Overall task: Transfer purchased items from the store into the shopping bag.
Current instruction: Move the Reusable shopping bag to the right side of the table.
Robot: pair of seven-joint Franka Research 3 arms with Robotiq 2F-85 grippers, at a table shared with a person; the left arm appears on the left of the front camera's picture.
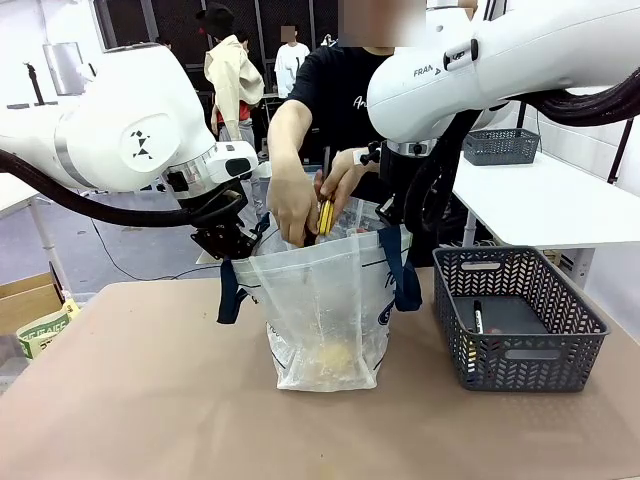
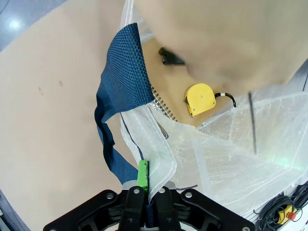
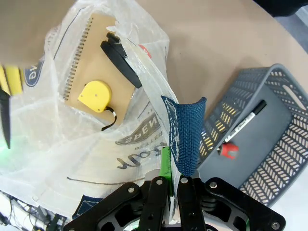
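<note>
The left gripper (image 2: 146, 179) is clamped shut on the rim of the bag (image 1: 320, 300), its green pad pressed to the plastic just beside one navy strap (image 2: 122, 82). The right gripper (image 3: 172, 175) is pinched shut on the opposite rim, where the other strap rises between its fingers. Held between the two arms, the bag stands upright with its mouth open at the middle of the table (image 1: 130, 400). A person at the far edge has both hands (image 1: 293, 205) at the mouth, holding slim yellow items (image 1: 325, 216) upright over the opening. Inside the bag lies a spiral notebook (image 3: 89, 57) with a yellow tape measure (image 3: 95, 96) resting on it and a black object (image 3: 120, 57) across one corner. A pale-yellow shape (image 1: 335, 355) shows through the bag's front wall at the bottom. A grey basket (image 1: 560, 370) sits near the bag, by the table's right edge, holding a marker (image 1: 478, 316) and a small red-capped piece (image 3: 228, 150).
</note>
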